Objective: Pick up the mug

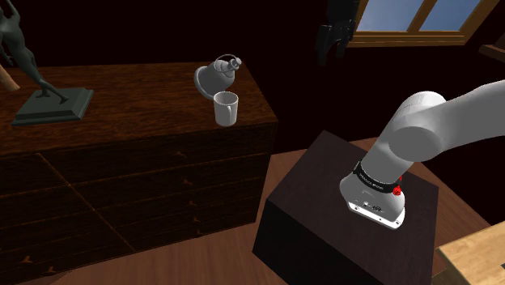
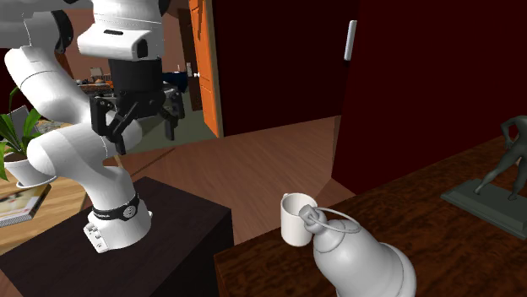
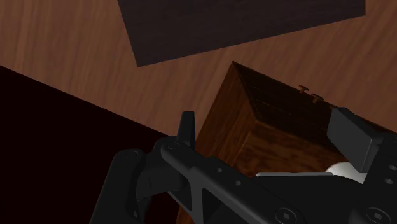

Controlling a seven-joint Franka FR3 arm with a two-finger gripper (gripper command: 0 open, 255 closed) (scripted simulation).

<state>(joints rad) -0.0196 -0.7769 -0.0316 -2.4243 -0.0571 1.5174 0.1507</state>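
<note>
showing a dark chest of drawers (image 1: 137, 186) beside the box stand (image 1: 324, 210), white arm (image 1: 421, 129) raised high over it. carrying a black gripper (image 2: 143, 131) spread wide and empty, well apart from the chest, probably poised before reaching. bearing, near the chest's corner, a tilted white bell (image 1: 214, 74) and just beside it the upright mug (image 1: 226, 108), rim exposed.

Readable text: none in any view.
Black band (image 1: 378, 180) round the arm's foot: small pale marks, perhaps lettering, too small to read.
Book cover (image 2: 20, 205) at the second exterior view's left edge: printed patches, with no word or number that can be made out.
</note>
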